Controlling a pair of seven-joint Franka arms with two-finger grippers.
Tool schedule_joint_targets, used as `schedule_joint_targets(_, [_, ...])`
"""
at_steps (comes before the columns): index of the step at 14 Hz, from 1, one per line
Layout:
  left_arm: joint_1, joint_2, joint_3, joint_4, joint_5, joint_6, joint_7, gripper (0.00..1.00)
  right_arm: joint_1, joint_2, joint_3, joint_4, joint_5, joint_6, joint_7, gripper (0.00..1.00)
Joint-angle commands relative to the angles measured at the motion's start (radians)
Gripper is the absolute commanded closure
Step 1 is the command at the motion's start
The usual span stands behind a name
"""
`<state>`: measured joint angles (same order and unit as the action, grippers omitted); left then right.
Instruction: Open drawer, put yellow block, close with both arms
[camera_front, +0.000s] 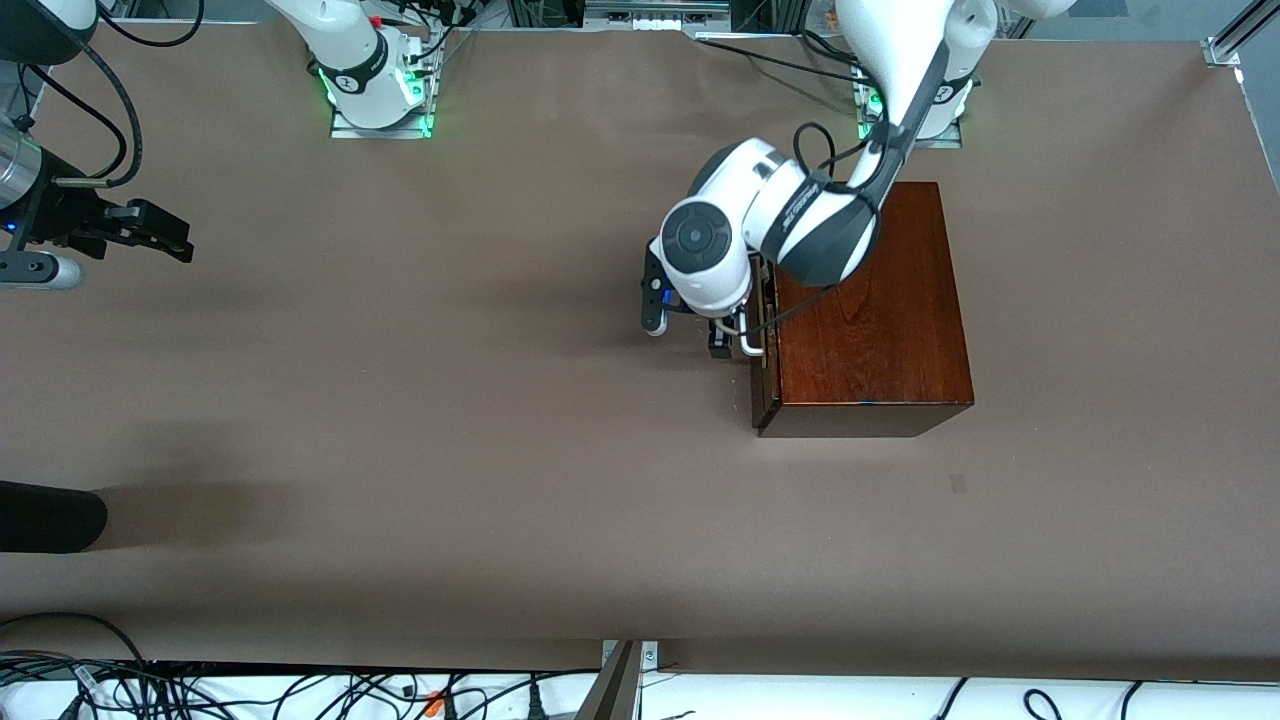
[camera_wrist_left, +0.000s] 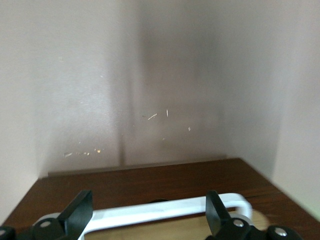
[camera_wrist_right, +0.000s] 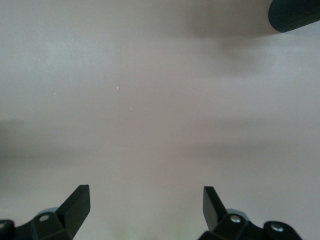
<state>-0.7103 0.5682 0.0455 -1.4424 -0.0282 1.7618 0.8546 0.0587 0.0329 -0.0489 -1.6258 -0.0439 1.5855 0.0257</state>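
Over the bare brown desk (camera_front: 400, 400) at the right arm's end, the right gripper (camera_front: 160, 232) hung with its jaws spread wide and holding nothing; that arm waited. Toward the left arm's end stood the dark wooden box (camera_front: 870, 320), its drawer (camera_wrist_left: 150, 187) barely out. At the drawer front, the left gripper (camera_front: 722, 340) was moving well above the desk with its jaws wide apart, the white loop handle (camera_wrist_left: 165, 209) crosswise beyond the black fingers, not clamped between them.
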Motion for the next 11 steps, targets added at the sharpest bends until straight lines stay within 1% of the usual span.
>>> schedule_joint_targets(1, [-0.001, -0.091, -0.006, 0.002, -0.082, -0.074, -0.228, 0.00, -0.014, -0.027, 0.012, -0.031, -0.002, 0.007, -0.016, 0.00])
schedule_joint_targets(3, [-0.005, -0.138, -0.010, 0.017, -0.073, -0.151, -0.455, 0.00, -0.014, -0.028, 0.012, -0.032, -0.002, 0.010, -0.015, 0.00])
schedule_joint_targets(5, [0.005, -0.191, 0.002, 0.019, -0.059, -0.227, -0.668, 0.00, -0.014, -0.031, 0.012, -0.034, -0.002, 0.010, -0.017, 0.00])
schedule_joint_targets(6, [0.011, -0.215, 0.013, 0.019, -0.052, -0.255, -0.707, 0.00, -0.014, -0.031, 0.012, -0.035, -0.002, 0.010, -0.015, 0.00])
schedule_joint_targets(8, [0.031, -0.263, 0.065, 0.045, -0.013, -0.333, -0.717, 0.00, -0.014, -0.034, 0.012, -0.035, -0.002, 0.005, -0.017, 0.00])
schedule_joint_targets(10, [0.066, -0.290, 0.100, 0.101, 0.007, -0.430, -0.715, 0.00, -0.014, -0.037, 0.012, -0.035, -0.002, -0.001, -0.015, 0.00])
schedule_joint_targets(11, [0.101, -0.303, 0.118, 0.138, 0.005, -0.471, -0.715, 0.00, -0.014, -0.039, 0.014, -0.035, -0.002, -0.001, -0.016, 0.00])
